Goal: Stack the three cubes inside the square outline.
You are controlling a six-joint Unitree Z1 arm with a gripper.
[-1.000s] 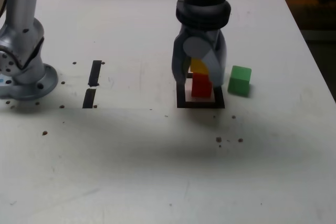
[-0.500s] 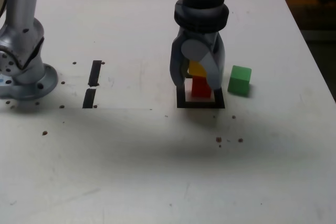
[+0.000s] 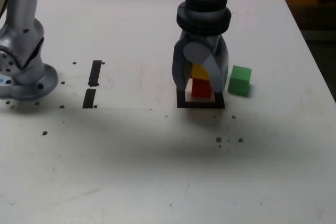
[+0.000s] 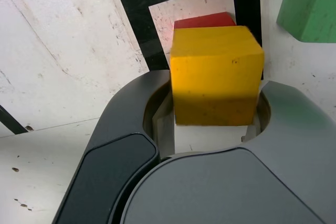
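The robot's hand (image 3: pixel 201 80) grips the yellow cube (image 4: pixel 216 74) atop the red cube (image 3: pixel 201 88) inside the square outline (image 3: pixel 200 102); next, likely release, then fetch the green cube (image 3: pixel 240 80) beside it on the desk (image 3: pixel 157 156).

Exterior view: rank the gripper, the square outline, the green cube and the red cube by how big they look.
1. Gripper
2. Square outline
3. Green cube
4. Red cube, though it's partly hidden, so it may match the green one.
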